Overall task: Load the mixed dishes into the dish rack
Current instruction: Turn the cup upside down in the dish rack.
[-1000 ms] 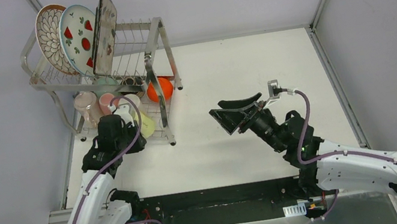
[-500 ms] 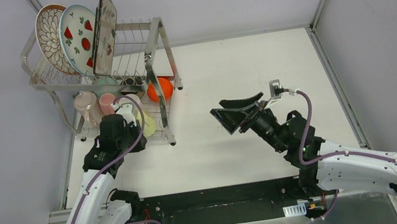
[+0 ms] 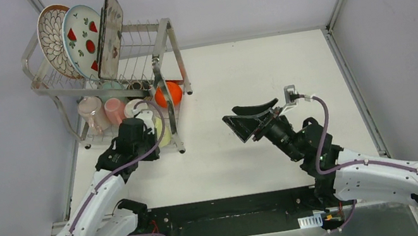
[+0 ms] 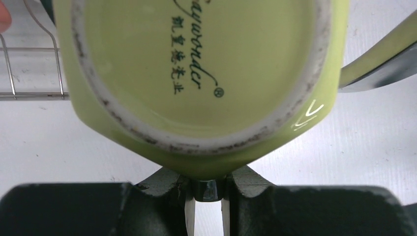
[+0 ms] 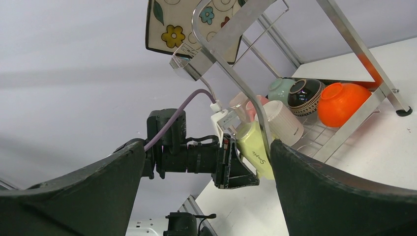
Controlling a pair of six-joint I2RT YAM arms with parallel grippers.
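At the lower tier's front edge, left of centre in the overhead view, the left gripper pinches the yellow-green mug by what looks like its handle, jaws narrow. Seating it well likely means easing it beside the white mug, clear of the dish rack upright, before letting go. Glossy glaze, a scuffed unglazed foot ring and a printed maker's mark show underneath. The right gripper hangs wide, mid-table.

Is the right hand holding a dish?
No, the right hand stands wide open with nothing in it.
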